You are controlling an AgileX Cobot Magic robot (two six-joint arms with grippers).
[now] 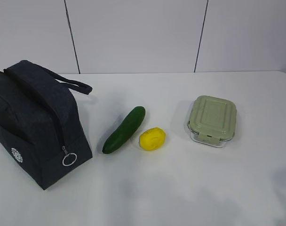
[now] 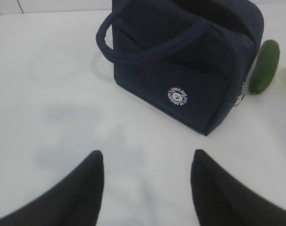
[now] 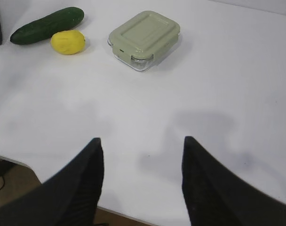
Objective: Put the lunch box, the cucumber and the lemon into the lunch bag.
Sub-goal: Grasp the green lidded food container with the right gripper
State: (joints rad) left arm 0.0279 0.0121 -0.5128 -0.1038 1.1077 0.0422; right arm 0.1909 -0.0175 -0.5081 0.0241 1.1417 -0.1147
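The lunch bag [image 1: 32, 125] stands at the left of the table [image 1: 180, 188], zipper run open along its top as far as I can see, with the ring pull [image 1: 69, 159] hanging at the near end and one handle lying over toward the back, the other over the logo side. The cucumber [image 1: 125, 129] lies just right of it at a slant, the lemon [image 1: 152, 139] is just beside the cucumber's near end, and I cannot tell whether they touch. The lunch box [image 1: 212, 119] sits well apart to the right, sage lid clipped on, flat on the surface. My left gripper [image 2: 146, 188] hovers over bare table in front of the bag's logo side, jaws roughly half spread, holding nothing. My right gripper [image 3: 140, 181] hovers near the table's front edge, short of the box, likewise about half spread and empty. Nothing is packed yet. Assessment: the bag is already open, so packing can start. I judge the sound method is to pinch the bag's rim with the left fingers and hold the mouth open, not pull upward, while the right packs the items, so the bag does not slide or tip. Risk: soft walls collapsing inward and narrowing the mouth before the box goes in.
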